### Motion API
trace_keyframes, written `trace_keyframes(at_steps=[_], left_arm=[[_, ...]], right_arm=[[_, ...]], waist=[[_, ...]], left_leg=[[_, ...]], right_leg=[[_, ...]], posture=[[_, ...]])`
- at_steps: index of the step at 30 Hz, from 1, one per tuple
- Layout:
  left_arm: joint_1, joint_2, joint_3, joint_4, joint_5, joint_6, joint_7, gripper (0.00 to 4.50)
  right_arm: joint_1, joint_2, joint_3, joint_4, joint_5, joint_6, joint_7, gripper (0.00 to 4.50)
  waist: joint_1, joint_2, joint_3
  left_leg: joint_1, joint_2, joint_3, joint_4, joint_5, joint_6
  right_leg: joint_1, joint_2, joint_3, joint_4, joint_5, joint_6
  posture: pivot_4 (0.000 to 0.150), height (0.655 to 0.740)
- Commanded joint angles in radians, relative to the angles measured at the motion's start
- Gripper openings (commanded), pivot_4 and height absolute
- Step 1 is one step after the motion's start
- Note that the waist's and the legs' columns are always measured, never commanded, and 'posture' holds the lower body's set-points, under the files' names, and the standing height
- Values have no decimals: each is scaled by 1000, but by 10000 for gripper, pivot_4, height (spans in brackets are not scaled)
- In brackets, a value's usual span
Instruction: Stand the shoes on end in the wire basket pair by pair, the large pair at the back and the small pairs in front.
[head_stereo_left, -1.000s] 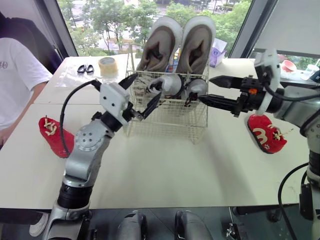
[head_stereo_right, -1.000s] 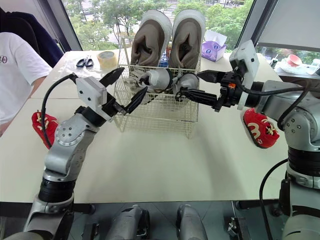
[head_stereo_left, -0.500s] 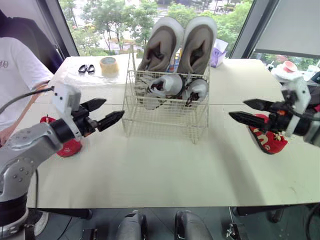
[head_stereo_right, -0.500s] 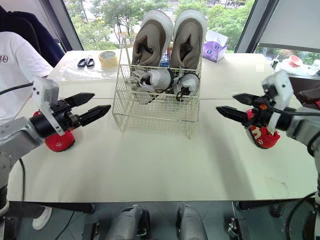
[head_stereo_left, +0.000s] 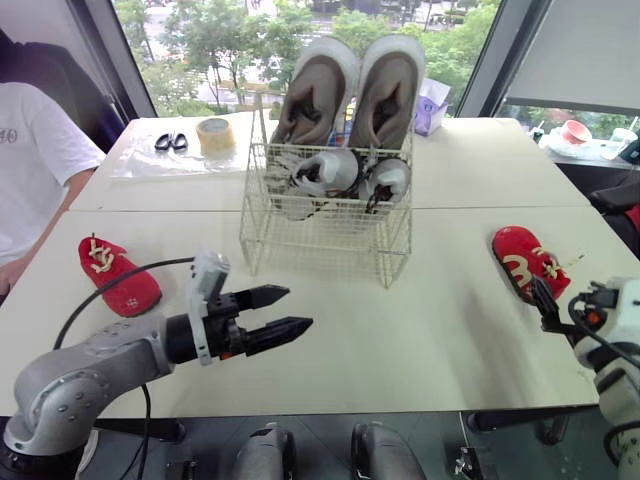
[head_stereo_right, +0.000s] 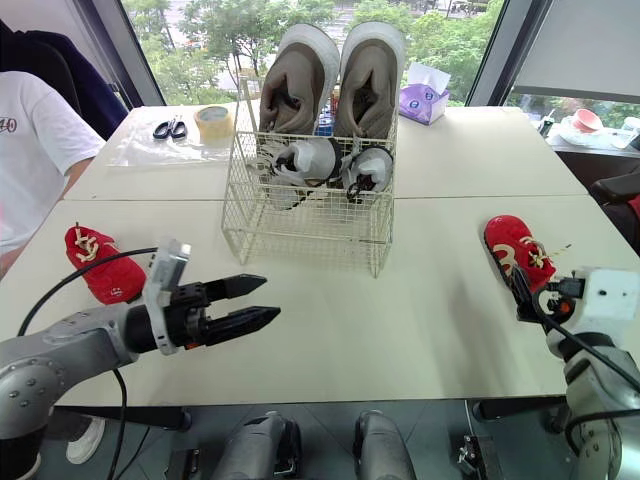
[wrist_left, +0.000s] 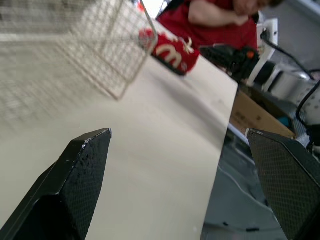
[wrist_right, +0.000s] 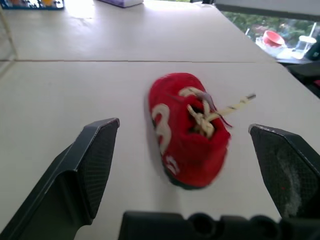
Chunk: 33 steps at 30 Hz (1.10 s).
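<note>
The wire basket (head_stereo_left: 325, 235) stands mid-table. Two large brown shoes (head_stereo_left: 315, 90) stand on end at its back, and two small grey shoes (head_stereo_left: 325, 172) are in front of them. One small red shoe (head_stereo_left: 118, 275) lies on the table at the left and another red shoe (head_stereo_left: 528, 260) at the right. My left gripper (head_stereo_left: 299, 307) is open and empty, low over the table in front of the basket. My right gripper (head_stereo_left: 543, 298) is open near the front right edge. In the right wrist view the right red shoe (wrist_right: 187, 127) lies just ahead of the spread fingers (wrist_right: 95, 165).
Scissors (head_stereo_left: 170, 139) and a tape roll (head_stereo_left: 215, 130) lie on a clear sheet at the back left. A purple tissue box (head_stereo_left: 433, 105) sits behind the basket. A person in a white shirt (head_stereo_left: 30, 160) sits at the table's left side.
Both arms have drawn back from the basket towards the table's front. The left gripper swung out left, then low and forward. The right gripper dropped to just in front of the right red shoe.
</note>
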Motion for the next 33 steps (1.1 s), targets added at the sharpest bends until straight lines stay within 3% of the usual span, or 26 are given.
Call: trace_keyframes(at_steps=[1,13,26,29,32,33], left_arm=[[-44,31,-28,15,50,-31,-71,44239],[-133,82,-43,64,65,-3,-151,44239],[-67,110,4,-6,31,17,-82,44239],[-51,127,20,-24,24,23,-57,45000],[-46,148,52,-31,15,25,-24,45000],[-53,156,70,-29,14,31,4,45000]], right_arm=[[3,18,38,-9,-33,-84,6,45000],[-117,81,103,271,-127,-263,-54,45000],[-418,-40,159,895,-172,-500,77,45000],[-464,-51,173,1002,-188,-561,91,35760],[-488,-54,178,1045,-187,-596,99,22296],[-496,-56,176,1061,-185,-610,101,20868]], waist=[[-4,2,-1],[-5,5,-2],[-25,5,-2],[-26,4,-2],[-26,4,-2],[-26,4,-2]], left_leg=[[0,0,0,-1,0,0],[0,0,0,-3,0,0],[2,-1,0,-4,1,0],[4,-1,1,-5,1,0],[6,-1,1,-5,1,0],[7,-1,1,-5,1,0]], right_leg=[[0,0,0,0,0,0],[-1,0,1,0,-1,-2],[0,1,2,0,-1,-2],[1,1,2,0,-1,-2],[3,1,3,0,-1,-2],[4,1,3,0,-2,-2]], posture=[[1500,7400],[1500,7400],[1500,7400],[1500,7400],[1500,7400],[1500,7400]])
